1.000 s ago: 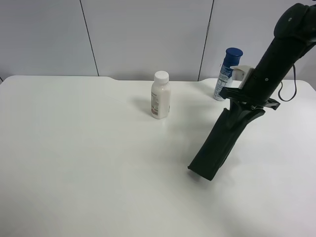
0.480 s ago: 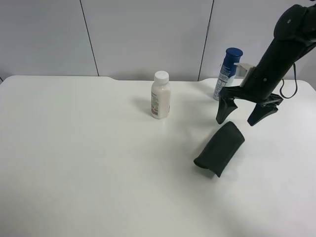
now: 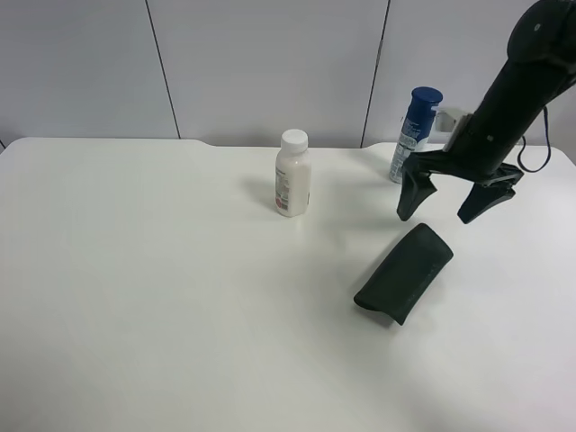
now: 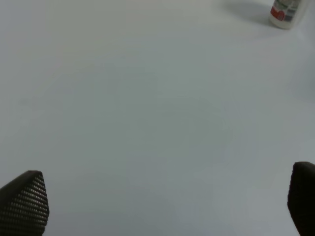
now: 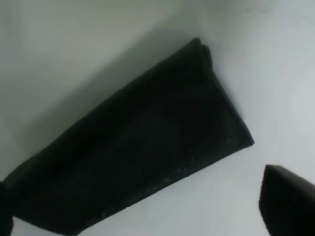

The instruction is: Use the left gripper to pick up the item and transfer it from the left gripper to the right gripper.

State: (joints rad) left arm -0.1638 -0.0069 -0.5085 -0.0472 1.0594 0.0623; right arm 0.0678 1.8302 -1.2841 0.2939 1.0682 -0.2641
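The item is a black soft pouch (image 3: 404, 272) lying flat on the white table (image 3: 162, 288), held by nothing. It fills the right wrist view (image 5: 133, 142). My right gripper (image 3: 436, 216) is the one at the exterior high view's right. It hangs open and empty just above the pouch's far end, one finger on each side; in the right wrist view (image 5: 147, 206) its fingertips (image 5: 288, 201) show at the frame's edges. My left gripper (image 4: 162, 206) is open and empty over bare table. It is out of the exterior high view.
A white bottle with a white cap (image 3: 292, 173) stands upright at the table's middle back, also seen in the left wrist view (image 4: 285, 10). A blue-capped spray can (image 3: 414, 133) stands at the back right, just behind the right arm.
A second ago my right gripper held the pouch by its upper end, tilted with its lower end on the table. It opened, the pouch dropped flat, and the gripper rose slightly.
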